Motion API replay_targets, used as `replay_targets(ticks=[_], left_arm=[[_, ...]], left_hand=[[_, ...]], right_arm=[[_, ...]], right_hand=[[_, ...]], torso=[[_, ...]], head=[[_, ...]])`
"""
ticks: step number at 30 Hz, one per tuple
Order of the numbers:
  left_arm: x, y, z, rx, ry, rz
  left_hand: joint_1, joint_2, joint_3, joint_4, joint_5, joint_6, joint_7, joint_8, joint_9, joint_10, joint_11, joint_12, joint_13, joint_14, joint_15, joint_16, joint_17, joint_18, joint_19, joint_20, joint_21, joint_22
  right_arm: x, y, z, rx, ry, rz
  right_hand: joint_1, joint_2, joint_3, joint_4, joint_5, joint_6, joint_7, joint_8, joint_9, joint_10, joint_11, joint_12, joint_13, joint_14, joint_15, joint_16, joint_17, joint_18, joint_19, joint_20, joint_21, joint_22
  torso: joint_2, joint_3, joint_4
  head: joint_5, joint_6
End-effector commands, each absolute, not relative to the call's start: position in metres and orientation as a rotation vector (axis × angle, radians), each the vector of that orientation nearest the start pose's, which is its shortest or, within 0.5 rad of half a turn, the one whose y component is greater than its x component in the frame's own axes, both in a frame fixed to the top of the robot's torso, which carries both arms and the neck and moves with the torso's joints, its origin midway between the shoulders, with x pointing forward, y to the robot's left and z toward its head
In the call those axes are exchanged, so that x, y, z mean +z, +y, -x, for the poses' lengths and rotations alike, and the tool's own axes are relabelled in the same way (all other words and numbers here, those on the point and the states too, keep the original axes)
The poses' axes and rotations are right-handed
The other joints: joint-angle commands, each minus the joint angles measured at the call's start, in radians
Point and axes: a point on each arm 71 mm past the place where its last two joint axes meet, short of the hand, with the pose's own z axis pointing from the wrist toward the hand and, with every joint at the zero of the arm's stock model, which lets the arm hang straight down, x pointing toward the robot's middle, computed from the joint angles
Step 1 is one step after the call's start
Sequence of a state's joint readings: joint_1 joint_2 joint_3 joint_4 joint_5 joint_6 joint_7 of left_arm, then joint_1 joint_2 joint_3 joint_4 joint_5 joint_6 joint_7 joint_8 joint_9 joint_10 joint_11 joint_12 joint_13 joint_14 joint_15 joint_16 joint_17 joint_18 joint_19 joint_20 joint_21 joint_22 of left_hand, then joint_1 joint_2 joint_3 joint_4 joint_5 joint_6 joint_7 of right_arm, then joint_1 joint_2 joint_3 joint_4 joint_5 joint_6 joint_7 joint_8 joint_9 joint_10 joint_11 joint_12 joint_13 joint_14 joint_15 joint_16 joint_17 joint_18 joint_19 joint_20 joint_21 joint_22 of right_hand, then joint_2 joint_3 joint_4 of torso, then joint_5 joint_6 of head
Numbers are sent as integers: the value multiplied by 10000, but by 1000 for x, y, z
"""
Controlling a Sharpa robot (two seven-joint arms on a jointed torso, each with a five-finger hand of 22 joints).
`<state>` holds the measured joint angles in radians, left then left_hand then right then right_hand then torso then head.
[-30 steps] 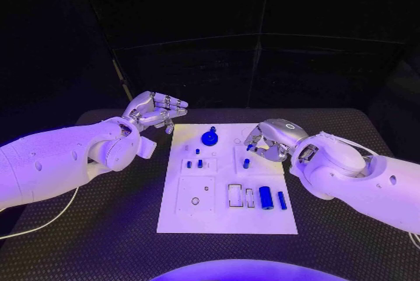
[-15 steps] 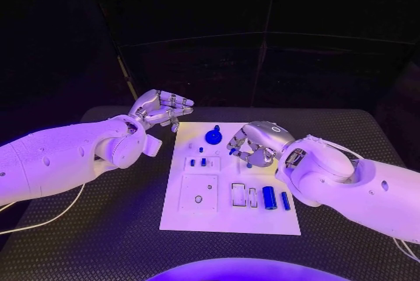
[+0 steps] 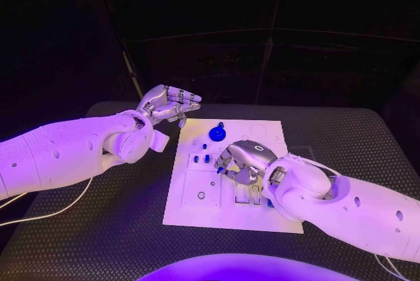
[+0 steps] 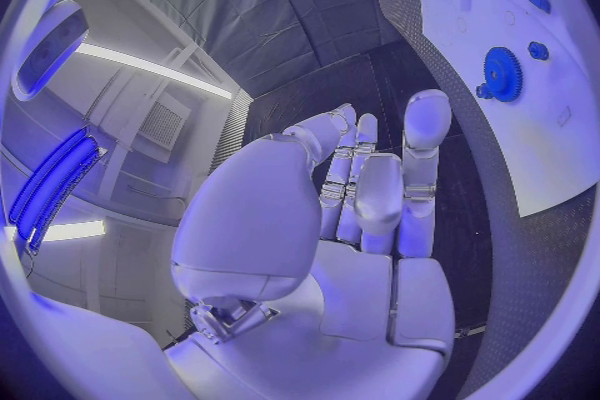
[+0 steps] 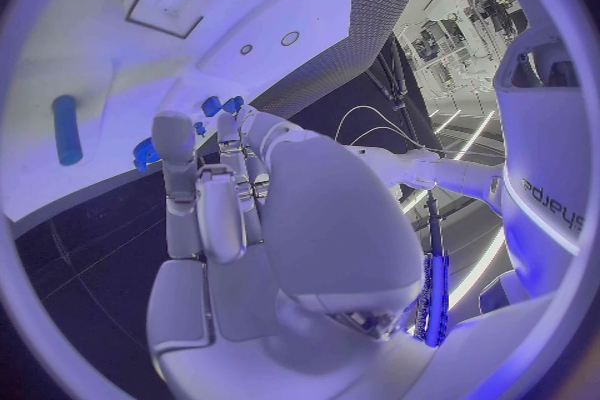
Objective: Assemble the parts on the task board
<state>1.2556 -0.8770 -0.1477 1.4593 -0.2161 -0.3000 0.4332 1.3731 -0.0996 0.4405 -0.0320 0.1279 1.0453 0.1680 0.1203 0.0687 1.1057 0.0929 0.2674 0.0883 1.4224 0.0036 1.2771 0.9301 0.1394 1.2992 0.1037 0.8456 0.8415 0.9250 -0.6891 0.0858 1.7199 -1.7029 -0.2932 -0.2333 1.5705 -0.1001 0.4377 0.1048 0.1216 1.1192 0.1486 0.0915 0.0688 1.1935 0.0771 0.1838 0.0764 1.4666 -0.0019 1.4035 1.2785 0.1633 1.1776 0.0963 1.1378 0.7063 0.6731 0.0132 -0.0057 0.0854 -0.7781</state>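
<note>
Table (image 3: pixel 105 232): black, wide bare margin all round the board.

Board (image 3: pixel 197 214): white plate, mid-table, long axis running away from robot. All else placed rel. to it.

L hand (image 3: pixel 168 104): raised off the board's far-left corner, not over it. Fingers curled in, close together, nothing seen in them (wrist view agrees). Idle; plenty of room there.

R hand (image 3: pixel 241 162): over board centre, palm down, fingers curled toward the surface. It has a small blue part pinched — seen at the fingertips.

Gear (image 3: pixel 217 133): blue, on board's far end, apart from R hand.

Small parts (image 3: pixel 205 159): blue pegs just left of R hand on board; cylinder (image 5: pixel 66 129) lies on board nr its fingertips in R wrist view.

Step, as judged: R hand working a small part at board centre. Do well: come straight down, slow, don't sweep sideways — pegs close by could get knocked. Retreat up, or toward board's right edge; L side stays free.
</note>
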Motion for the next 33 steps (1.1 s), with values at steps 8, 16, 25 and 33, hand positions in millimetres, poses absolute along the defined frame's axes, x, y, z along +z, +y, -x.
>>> replay_targets(ticks=[8,16,25,33], left_arm=[[-185,239,-495,-14226,14617,8332],[-185,238,-495,-14259,14665,8333],[-185,237,-495,-14297,14720,8335],[-185,236,-495,-14319,14759,8338]], left_hand=[[-120,-3,7,-8,-35,-59,26,-35,-12,-98,19,40,8,-71,24,-63,-4,200,-96,2,-28,-3],[-120,-3,7,-8,-35,-59,26,-35,-12,-98,19,40,8,-71,24,-63,-4,200,-96,2,-28,-3],[-134,-2,4,-4,-36,-61,29,-34,-12,-116,23,43,6,-82,27,-76,-32,206,-111,5,-60,-30],[-141,1,4,-2,-35,-62,31,-34,-12,-129,26,45,5,-83,29,-74,-28,208,-117,7,-70,-38]], right_arm=[[-244,-65,-394,8643,17087,3576],[-254,-59,-391,8655,17237,3738],[-259,-57,-392,8670,17360,3812],[-260,-54,-392,8663,17438,3870]], right_hand=[[-166,6,113,-18,45,66,23,-75,7,48,-14,-45,-4,481,-61,47,17,-99,-23,-19,60,-17],[-173,5,116,-20,46,65,23,-77,7,47,-13,-46,-4,481,-61,47,18,-99,-24,-19,60,-18],[-321,-13,142,-38,46,70,26,-89,9,42,-8,-59,-3,477,-51,39,-3,-97,-41,-8,52,-37],[-321,-13,142,-38,46,70,26,-89,9,42,-8,-59,-3,477,-51,39,-3,-97,-41,-8,52,-37]], torso=[[-16,5,13],[-7,11,1],[5,2,13],[0,7,9]], head=[[51,-24],[123,-43],[108,-80],[149,-109]])
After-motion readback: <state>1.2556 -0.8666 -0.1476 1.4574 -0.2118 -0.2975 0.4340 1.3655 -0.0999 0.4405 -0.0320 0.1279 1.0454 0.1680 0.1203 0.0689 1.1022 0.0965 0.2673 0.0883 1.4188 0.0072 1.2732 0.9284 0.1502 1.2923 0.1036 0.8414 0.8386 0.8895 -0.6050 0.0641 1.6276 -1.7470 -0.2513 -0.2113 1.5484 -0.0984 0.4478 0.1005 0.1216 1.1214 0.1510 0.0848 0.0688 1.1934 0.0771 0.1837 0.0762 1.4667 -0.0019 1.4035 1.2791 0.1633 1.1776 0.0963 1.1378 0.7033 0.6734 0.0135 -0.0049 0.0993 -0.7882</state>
